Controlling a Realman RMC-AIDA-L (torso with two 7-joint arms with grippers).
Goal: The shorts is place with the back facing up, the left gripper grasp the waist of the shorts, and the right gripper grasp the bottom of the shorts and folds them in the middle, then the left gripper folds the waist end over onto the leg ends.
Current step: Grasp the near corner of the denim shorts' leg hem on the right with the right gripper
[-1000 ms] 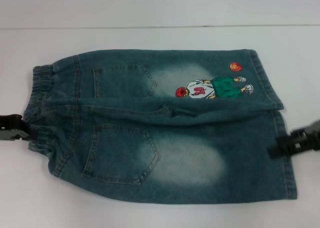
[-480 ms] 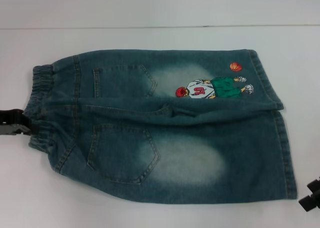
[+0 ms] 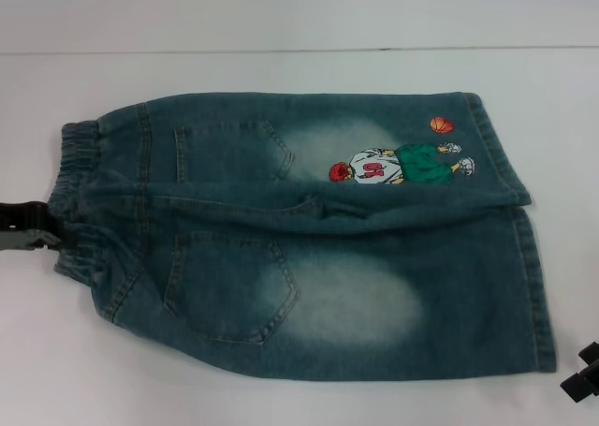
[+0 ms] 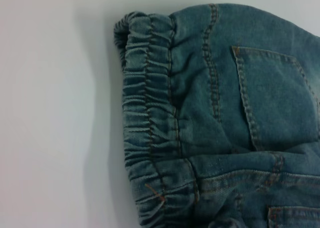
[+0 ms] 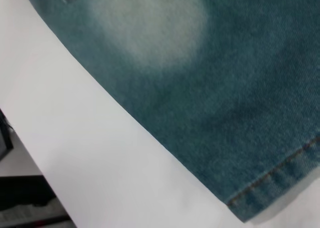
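Note:
The shorts [image 3: 309, 248] lie flat on the white table, back up, with two patch pockets and an embroidered basketball player [image 3: 398, 164]. The ruffled waist [image 3: 80, 201] is at the left, and the leg hems that form the bottom [image 3: 529, 257] are at the right. My left gripper [image 3: 28, 225] sits at the outer edge of the waist, about halfway along it. The left wrist view shows the waist [image 4: 150, 133] close up, with no fingers in sight. My right gripper [image 3: 582, 374] is off the cloth, just beyond the near right hem corner [image 5: 272, 180].
The white table [image 3: 281, 70] extends past the shorts on all sides. In the right wrist view the table's near edge [image 5: 30, 153] runs diagonally, with dark objects [image 5: 25, 198] below it on the floor.
My right gripper has left the middle of the leg hems and moved toward the near right corner of the shorts. The left gripper shifted slightly against the waist.

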